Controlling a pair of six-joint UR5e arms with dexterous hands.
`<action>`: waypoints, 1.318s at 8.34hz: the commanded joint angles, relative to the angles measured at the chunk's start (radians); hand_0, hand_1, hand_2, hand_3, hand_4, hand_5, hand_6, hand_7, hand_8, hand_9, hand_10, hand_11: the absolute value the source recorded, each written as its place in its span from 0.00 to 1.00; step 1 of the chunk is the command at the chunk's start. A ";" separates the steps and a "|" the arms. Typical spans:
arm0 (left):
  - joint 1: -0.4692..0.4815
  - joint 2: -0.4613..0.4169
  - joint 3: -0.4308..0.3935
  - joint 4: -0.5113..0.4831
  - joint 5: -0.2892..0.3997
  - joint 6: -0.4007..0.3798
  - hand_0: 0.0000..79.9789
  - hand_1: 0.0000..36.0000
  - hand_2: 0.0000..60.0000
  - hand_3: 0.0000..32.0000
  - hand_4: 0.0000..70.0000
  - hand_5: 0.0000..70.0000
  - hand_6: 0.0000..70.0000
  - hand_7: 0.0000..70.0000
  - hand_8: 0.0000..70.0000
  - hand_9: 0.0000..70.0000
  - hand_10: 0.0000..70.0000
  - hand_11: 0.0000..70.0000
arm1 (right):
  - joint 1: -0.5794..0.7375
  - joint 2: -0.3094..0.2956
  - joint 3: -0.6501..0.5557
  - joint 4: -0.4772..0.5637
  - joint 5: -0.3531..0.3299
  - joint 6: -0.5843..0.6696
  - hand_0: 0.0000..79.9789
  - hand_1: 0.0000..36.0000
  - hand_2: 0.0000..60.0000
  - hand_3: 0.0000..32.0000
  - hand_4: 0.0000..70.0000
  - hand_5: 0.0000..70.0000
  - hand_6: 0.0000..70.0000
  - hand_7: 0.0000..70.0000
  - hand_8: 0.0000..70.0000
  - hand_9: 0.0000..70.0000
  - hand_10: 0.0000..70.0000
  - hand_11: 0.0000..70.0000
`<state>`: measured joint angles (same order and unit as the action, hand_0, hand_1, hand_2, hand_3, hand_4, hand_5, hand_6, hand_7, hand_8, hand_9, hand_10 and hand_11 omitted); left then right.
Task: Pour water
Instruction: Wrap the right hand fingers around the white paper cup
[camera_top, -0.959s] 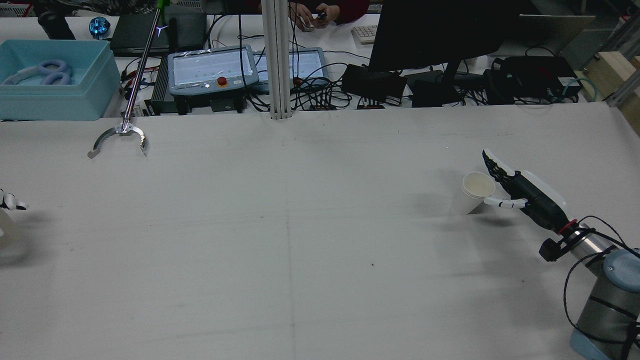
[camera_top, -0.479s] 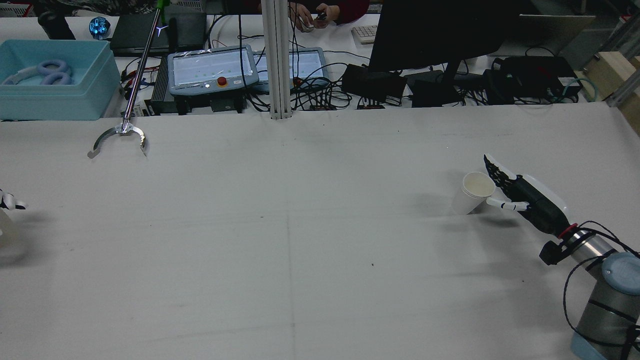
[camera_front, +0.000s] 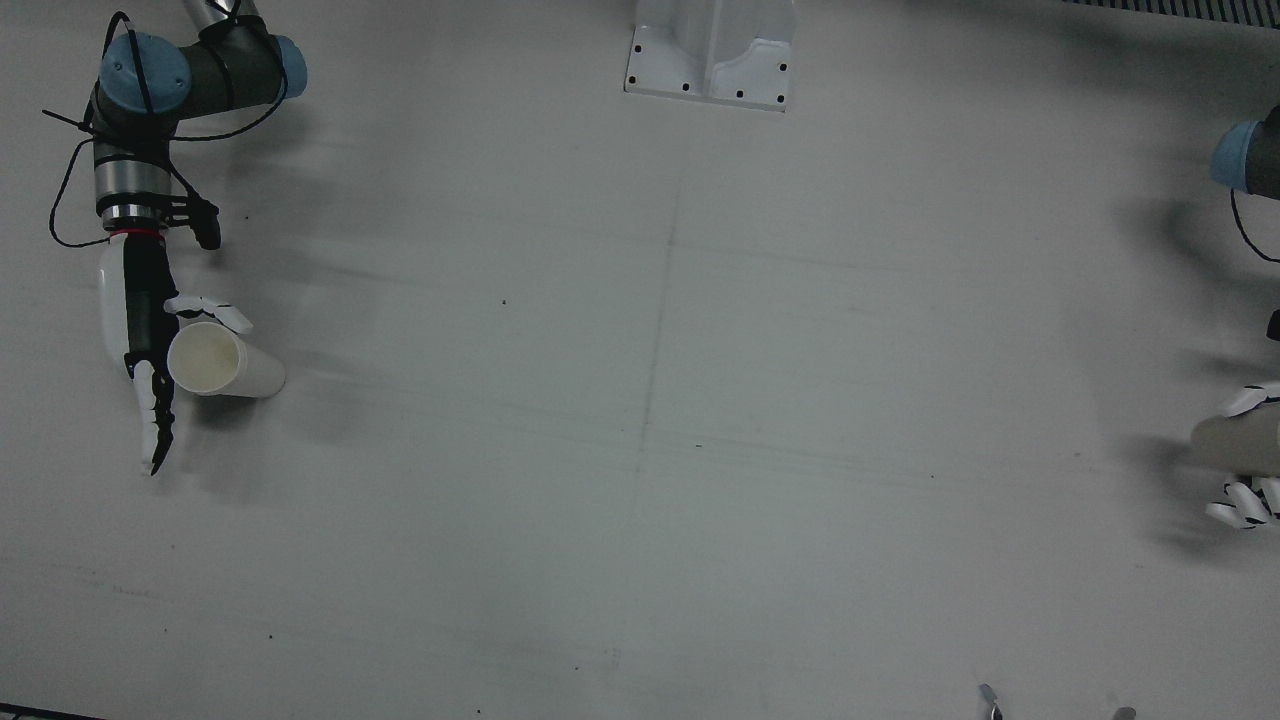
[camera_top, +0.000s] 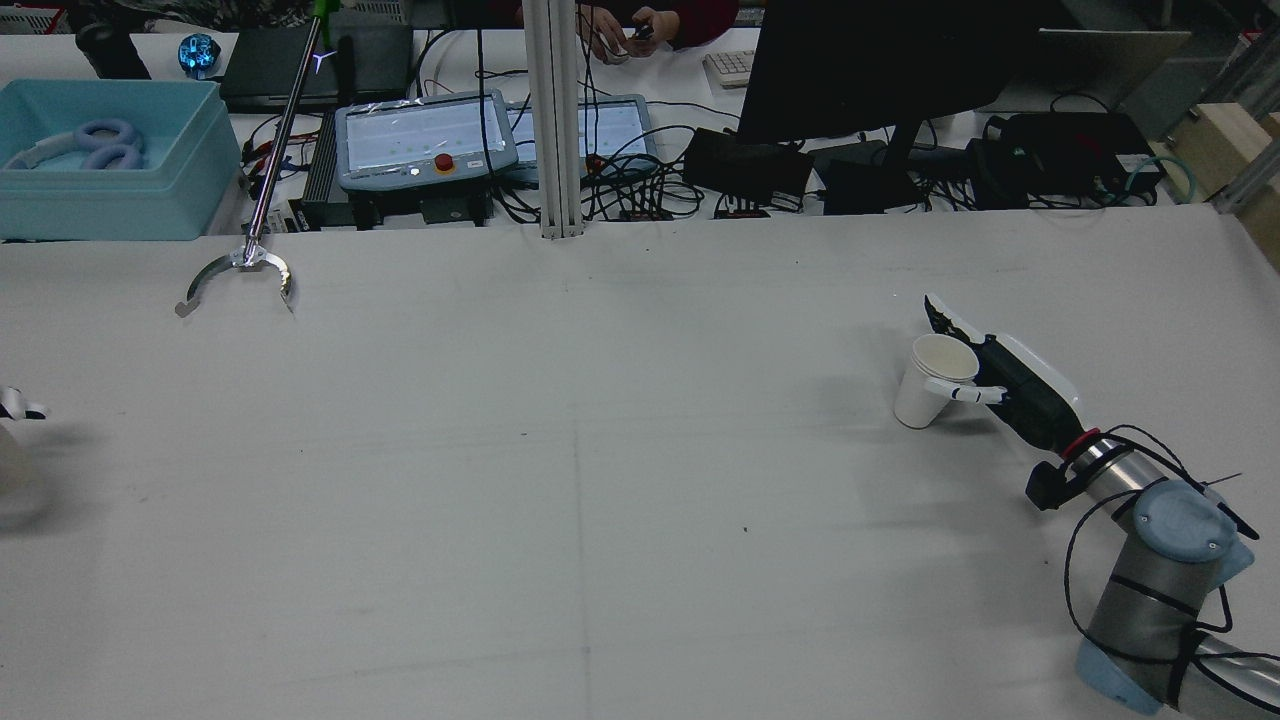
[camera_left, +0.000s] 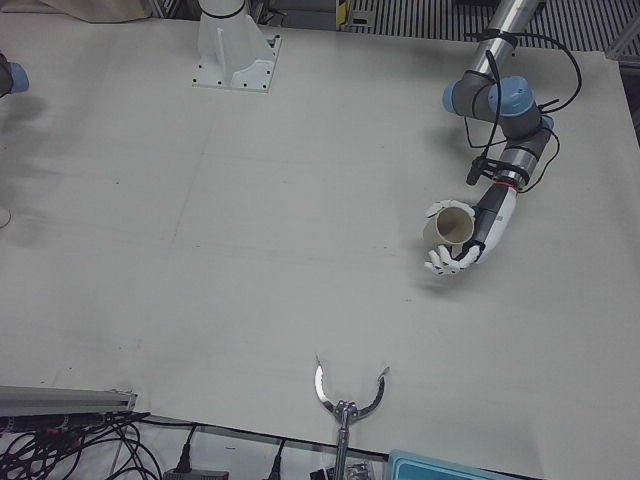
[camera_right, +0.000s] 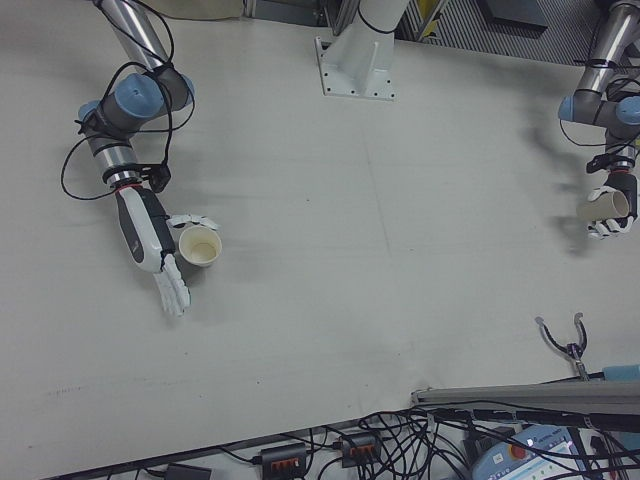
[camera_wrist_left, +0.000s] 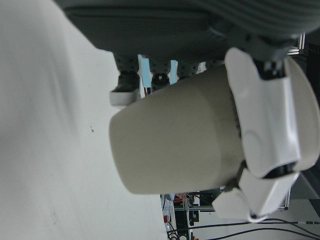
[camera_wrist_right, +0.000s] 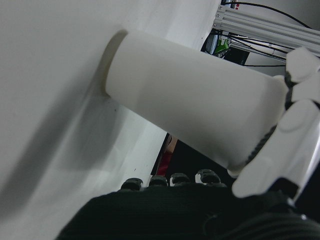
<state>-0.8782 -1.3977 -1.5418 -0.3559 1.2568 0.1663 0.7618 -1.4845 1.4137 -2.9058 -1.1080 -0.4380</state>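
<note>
A white paper cup (camera_top: 928, 381) stands on the table at the right of the rear view; it also shows in the front view (camera_front: 224, 366) and the right-front view (camera_right: 200, 245). My right hand (camera_top: 995, 378) lies against its side, fingers stretched straight past it and thumb touching near the rim; the right hand view shows the cup (camera_wrist_right: 195, 120) across the palm with its base on the table. My left hand (camera_left: 462, 242) is shut on a second paper cup (camera_left: 450, 228) and seems to hold it well above the table. That cup fills the left hand view (camera_wrist_left: 175, 140).
A metal claw tool (camera_top: 240, 275) on a rod lies at the table's far left. A blue bin (camera_top: 100, 160), teach pendants and cables sit beyond the far edge. A white mount base (camera_front: 710, 50) stands between the arms.
My right arm has swung forward and left, bringing the hand against the cup, which has shifted slightly left. My left hand has slid a little further out of the rear view.
</note>
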 joint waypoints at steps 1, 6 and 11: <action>0.001 0.005 0.002 -0.002 0.000 -0.001 0.67 1.00 1.00 0.00 0.44 1.00 0.43 0.72 0.39 0.50 0.44 0.66 | 0.004 0.009 -0.005 -0.010 0.002 0.005 0.50 0.37 0.38 0.00 0.02 0.00 0.01 0.00 0.00 0.00 0.00 0.00; 0.001 0.005 0.002 -0.002 0.000 -0.001 0.67 1.00 1.00 0.00 0.44 1.00 0.43 0.71 0.39 0.50 0.44 0.66 | -0.002 0.009 0.004 -0.010 0.002 0.008 0.51 0.37 0.38 0.00 0.08 0.00 0.07 0.09 0.00 0.00 0.02 0.04; 0.001 0.005 0.006 0.000 0.001 0.001 0.66 1.00 1.00 0.00 0.43 1.00 0.43 0.71 0.39 0.50 0.45 0.67 | -0.004 0.007 0.001 -0.010 0.002 0.012 0.55 0.36 0.39 0.00 0.16 0.16 0.25 0.35 0.10 0.18 0.15 0.23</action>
<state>-0.8775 -1.3929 -1.5364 -0.3563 1.2575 0.1670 0.7585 -1.4766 1.4165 -2.9151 -1.1051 -0.4276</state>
